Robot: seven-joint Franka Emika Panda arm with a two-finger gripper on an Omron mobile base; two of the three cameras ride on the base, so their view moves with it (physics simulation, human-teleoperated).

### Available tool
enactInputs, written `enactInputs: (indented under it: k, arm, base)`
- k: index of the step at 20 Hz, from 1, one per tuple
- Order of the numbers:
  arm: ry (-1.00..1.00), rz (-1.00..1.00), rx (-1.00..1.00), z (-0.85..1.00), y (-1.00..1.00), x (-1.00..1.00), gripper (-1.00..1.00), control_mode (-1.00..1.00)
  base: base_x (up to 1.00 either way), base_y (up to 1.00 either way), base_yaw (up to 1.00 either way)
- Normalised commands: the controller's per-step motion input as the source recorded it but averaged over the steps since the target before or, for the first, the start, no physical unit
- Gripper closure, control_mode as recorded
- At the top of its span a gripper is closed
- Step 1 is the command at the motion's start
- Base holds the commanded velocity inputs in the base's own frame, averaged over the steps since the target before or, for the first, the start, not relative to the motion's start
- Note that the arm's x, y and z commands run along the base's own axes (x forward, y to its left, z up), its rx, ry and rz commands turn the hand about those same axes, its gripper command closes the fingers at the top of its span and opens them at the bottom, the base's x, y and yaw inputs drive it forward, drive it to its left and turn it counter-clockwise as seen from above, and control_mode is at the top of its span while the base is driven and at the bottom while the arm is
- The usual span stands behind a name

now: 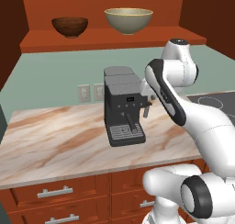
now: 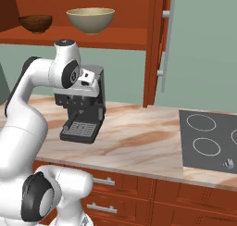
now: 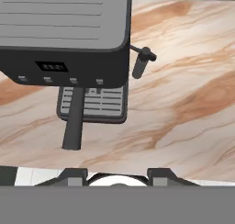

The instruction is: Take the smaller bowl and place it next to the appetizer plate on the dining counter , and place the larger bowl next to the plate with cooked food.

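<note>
Nearest the base, a row of red-brown drawers (image 1: pixel 55 192) is seen under a marble-patterned tabletop (image 1: pixel 55 145). On that tabletop a dark espresso machine (image 1: pixel 123 106) stands upright against the wall, its drip tray facing forward; an induction hob (image 2: pixel 208 139) is set into the surface further to the right. The gripper (image 3: pixel 118 173) is held above and just in front of the espresso machine, pointing down at the tabletop. Its finger tips are seen apart with nothing between them, so it is judged partly open and empty. Beyond, on a red-brown shelf (image 1: pixel 110 38) high above the tabletop, the smaller bowl (image 1: pixel 69 26) and the larger bowl (image 1: pixel 128 19) are stored upright side by side, near but not touching. Neither has been picked up; a high reach over the machine is judged necessary.
</note>
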Motion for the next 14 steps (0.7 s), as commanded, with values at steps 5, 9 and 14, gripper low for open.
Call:
enactInputs:
  k: [5, 9, 14]
  arm:
    - [-0.15, 0.00, 0.00, 0.08, 0.00, -0.09, -1.00, -1.00]
    - [-0.44, 0.00, 0.01, 0.65, -0.02, 0.00, -1.00, -1.00]
    - [-0.50, -0.03, 0.09, 0.92, -0.16, 0.07, -1.00, -1.00]
  base:
    - [0.00, 0.00, 0.00]
    - [0.00, 0.00, 0.00]
    - [0.00, 0.00, 0.00]
